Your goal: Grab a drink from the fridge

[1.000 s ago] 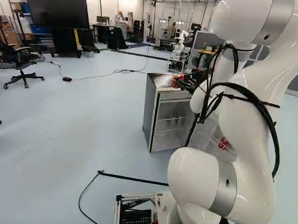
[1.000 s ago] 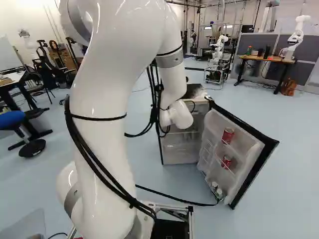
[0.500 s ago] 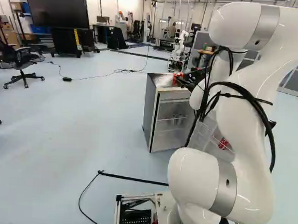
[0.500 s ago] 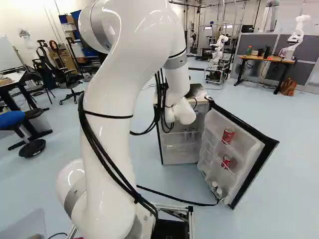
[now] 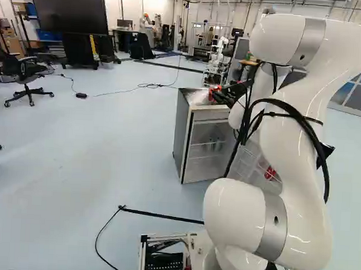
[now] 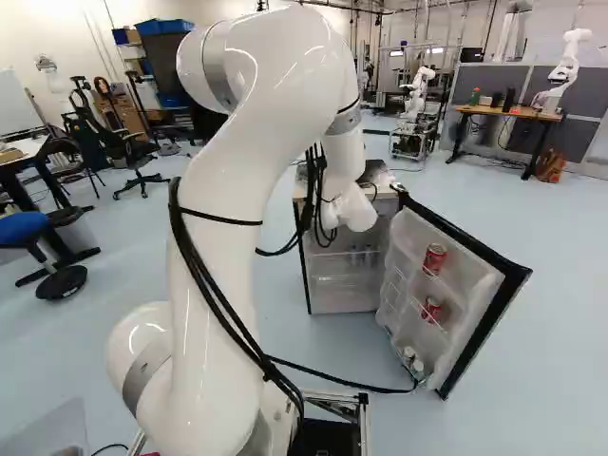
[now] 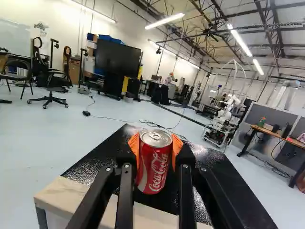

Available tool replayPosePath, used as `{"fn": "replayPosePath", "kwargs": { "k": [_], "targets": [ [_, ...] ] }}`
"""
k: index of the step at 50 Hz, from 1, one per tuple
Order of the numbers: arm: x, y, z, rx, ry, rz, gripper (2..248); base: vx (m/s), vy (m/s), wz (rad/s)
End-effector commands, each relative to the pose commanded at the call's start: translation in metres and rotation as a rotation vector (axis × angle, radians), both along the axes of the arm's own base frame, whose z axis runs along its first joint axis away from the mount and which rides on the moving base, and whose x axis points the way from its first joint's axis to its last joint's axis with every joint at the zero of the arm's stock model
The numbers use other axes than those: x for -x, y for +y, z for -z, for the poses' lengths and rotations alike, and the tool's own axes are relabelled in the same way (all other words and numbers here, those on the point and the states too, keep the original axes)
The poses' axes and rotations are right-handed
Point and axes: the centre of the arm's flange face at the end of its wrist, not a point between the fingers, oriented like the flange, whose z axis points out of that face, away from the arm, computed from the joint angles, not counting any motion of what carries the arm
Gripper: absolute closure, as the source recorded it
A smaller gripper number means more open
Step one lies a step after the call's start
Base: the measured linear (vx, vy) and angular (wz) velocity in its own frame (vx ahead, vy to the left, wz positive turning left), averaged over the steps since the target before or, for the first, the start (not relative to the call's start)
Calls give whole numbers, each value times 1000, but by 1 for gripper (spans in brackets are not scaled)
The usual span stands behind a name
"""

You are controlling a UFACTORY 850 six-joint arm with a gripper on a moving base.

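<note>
At the foot of the left base view, the white arm [image 5: 243,214] rises beside the base's metal frame [image 5: 159,268], and a dark cable [image 5: 161,215] runs over the floor near it. Ahead, at the right base view's middle, the fridge door [image 6: 489,269] stands wide open, with one red can [image 6: 434,259] on its upper shelf, another red can [image 6: 431,310] on the shelf beneath and small pale containers [image 6: 413,361] at the bottom. The fridge [image 5: 181,135] itself is just beside the door, a few small items on a shelf inside, too faint to name. Over its dark top, the hand [image 5: 214,95] has a red drink can [image 7: 155,164] grasped between its orange pads [image 7: 134,145], one on each side. The can is upright, its lid showing; whether its base touches the fridge top is hard to say from here. Well apart from the fridge, at the left of the right base view, a blue seat [image 6: 24,226] stands near a dark table [image 6: 28,157]. Farther off, an office chair [image 5: 27,72] and a big black screen [image 5: 69,11] stand at the left of the left base view. In the right base view, another robot [image 6: 416,95] is on a cart, and a brown table [image 6: 513,112] holds small things at the right.
</note>
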Motion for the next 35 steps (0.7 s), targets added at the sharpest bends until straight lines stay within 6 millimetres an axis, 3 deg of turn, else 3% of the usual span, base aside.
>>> {"fn": "replayPosePath", "kwargs": {
  "k": [35],
  "targets": [
    [-20, -5, 10, 29, 64, 14, 161, 0, 0, 0]
  ]
}}
